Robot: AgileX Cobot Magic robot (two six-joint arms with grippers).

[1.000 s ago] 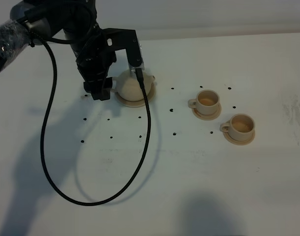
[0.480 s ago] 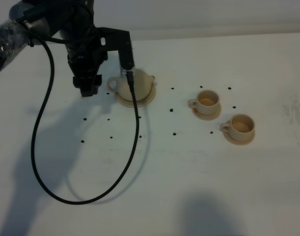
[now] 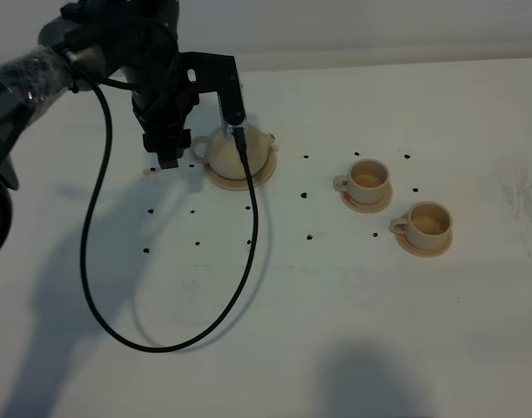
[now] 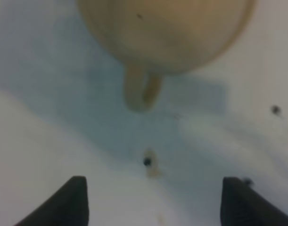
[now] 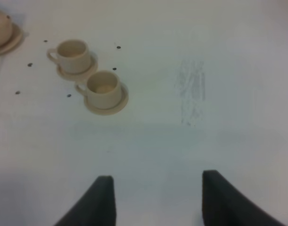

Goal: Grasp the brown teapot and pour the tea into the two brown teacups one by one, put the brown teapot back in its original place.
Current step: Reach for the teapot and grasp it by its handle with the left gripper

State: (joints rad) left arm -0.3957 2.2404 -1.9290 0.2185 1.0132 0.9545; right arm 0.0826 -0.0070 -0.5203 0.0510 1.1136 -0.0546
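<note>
One brown teapot (image 3: 241,152) sits on its wide saucer (image 3: 264,177) in the upper left of the high view. Its loop handle (image 3: 198,148) points left and its spout points right. From your left gripper (image 4: 155,202) that handle lies straight ahead, apart from the jaws, which stand wide and empty. Your left arm is clearly the nearer one. The right gripper (image 5: 155,202), also spread with nothing between, hangs well away. Two brown teacups wait at centre right, the upper teacup (image 3: 368,177) and the lower teacup (image 3: 428,221), each on one small saucer (image 3: 379,202).
</note>
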